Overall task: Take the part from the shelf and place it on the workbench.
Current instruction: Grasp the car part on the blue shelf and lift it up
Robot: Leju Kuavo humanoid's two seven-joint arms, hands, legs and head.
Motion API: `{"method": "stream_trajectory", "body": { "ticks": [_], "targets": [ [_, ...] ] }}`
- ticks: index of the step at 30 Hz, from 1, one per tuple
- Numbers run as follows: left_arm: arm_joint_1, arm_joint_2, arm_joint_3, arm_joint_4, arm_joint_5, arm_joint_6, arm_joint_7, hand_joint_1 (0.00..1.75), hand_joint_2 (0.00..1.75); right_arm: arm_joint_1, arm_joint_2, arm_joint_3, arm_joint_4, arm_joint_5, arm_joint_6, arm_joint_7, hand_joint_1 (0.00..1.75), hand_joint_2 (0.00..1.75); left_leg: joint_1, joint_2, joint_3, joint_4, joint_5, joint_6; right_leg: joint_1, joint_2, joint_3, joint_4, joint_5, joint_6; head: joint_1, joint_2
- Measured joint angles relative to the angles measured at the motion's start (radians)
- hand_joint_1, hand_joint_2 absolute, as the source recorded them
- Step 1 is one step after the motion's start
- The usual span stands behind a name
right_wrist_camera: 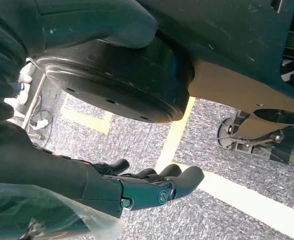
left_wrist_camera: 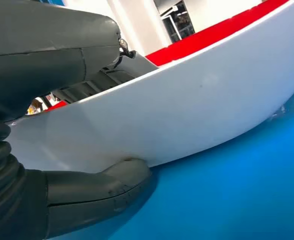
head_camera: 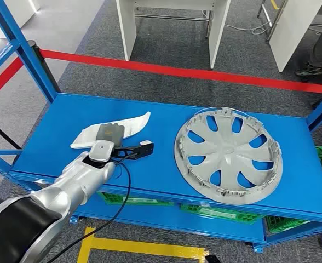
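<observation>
Head view: left hand (head_camera: 109, 133) grips white part (head_camera: 130, 124) on blue shelf (head_camera: 159, 118).

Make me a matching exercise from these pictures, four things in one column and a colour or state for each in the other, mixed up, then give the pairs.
Things:
1. white curved part
2. wheel cover
3. left hand
4. right hand

States:
A. hangs over the carpeted floor, holding nothing
B. grey, flat on the shelf's right side
C. lies on the blue shelf under a hand
D. closes around the part, thumb beneath its edge

Pairs: 1-C, 2-B, 3-D, 4-A
</observation>
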Motion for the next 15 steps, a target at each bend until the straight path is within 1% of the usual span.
{"method": "stream_trajectory", "body": {
  "ticks": [6, 8, 10, 13, 15],
  "targets": [
    [0.0, 0.0, 0.001, 0.0, 0.002, 0.02, -0.017, 1.75, 1.75, 0.0, 0.0, -0.005, 0.0, 0.004, -0.003, 0.0, 0.0, 1.75, 0.0, 0.0, 0.0, 0.0, 0.0, 0.0, 0.0, 0.0, 0.0, 0.0, 0.0, 0.0, 0.0, 0.0],
    [0.002, 0.001, 0.003, 0.0, 0.005, 0.052, -0.047, 1.75, 1.75, 0.0, 0.0, -0.007, 0.0, 0.005, -0.004, 0.0, 0.0, 1.75, 0.0, 0.0, 0.0, 0.0, 0.0, 0.0, 0.0, -0.001, 0.0, 0.0, 0.0, 0.0, 0.0, 0.0],
    [0.013, 0.005, 0.008, -0.002, 0.014, 0.14, -0.115, 1.75, 1.75, 0.0, 0.0, -0.009, 0.0, 0.009, -0.004, -0.002, 0.0, 1.75, 0.0, 0.0, 0.0, 0.0, 0.0, 0.0, 0.0, 0.0, 0.0, 0.0, 0.0, 0.0, 0.0, 0.0],
    [0.039, 0.016, 0.025, -0.008, 0.047, 0.342, -0.264, 1.75, 1.75, 0.0, 0.0, -0.01, 0.0, 0.018, -0.005, -0.006, 0.0, 1.75, 0.0, 0.0, 0.0, 0.0, 0.0, 0.0, 0.0, 0.0, 0.0, 0.0, 0.0, 0.0, 0.0, 0.0],
    [0.052, 0.022, 0.043, -0.012, 0.081, 0.457, -0.357, 1.75, 1.75, 0.0, 0.0, -0.011, 0.0, 0.023, -0.007, -0.008, 0.0, 1.75, 0.0, 0.0, 0.0, 0.0, 0.0, 0.0, 0.0, 0.001, -0.001, 0.0, 0.0, 0.0, 0.0, 0.0]
  ]
}}
